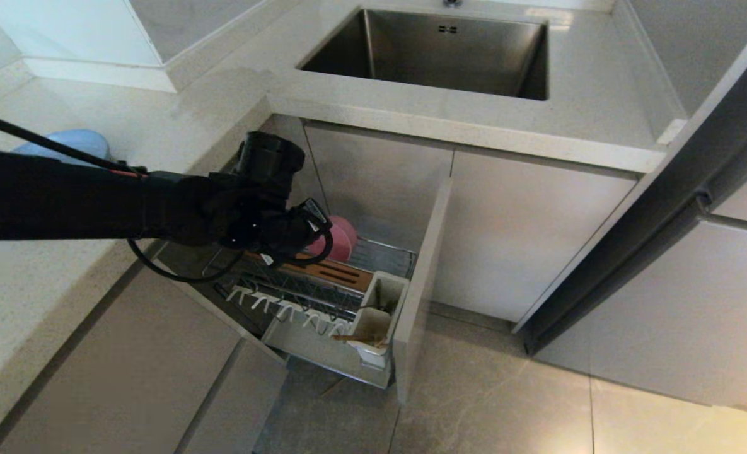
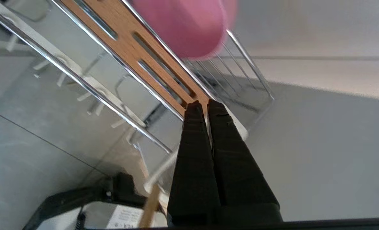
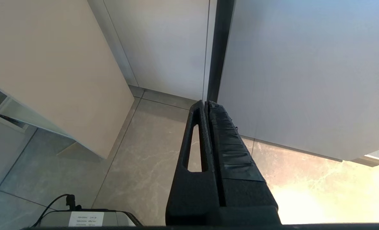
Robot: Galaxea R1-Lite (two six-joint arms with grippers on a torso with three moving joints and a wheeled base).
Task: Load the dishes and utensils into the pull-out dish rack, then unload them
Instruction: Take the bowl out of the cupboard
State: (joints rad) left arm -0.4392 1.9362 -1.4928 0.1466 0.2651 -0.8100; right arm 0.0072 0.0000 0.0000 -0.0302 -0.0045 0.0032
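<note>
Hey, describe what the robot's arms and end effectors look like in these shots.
The left arm is matte black, bulky and rounded, with a cylindrical wrist housing and thin black cables looping beneath it. The left end effector has two long, tapering black fingers with ribbed inner pads. The right end effector matches it: black, ribbed, with an elongated slot cut through one finger.

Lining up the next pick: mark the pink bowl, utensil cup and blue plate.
pink bowl [image 1: 341,239], head view, visible side.
utensil cup [image 1: 391,291], head view, outer wall.
blue plate [image 1: 74,142], head view, top edge.
</note>
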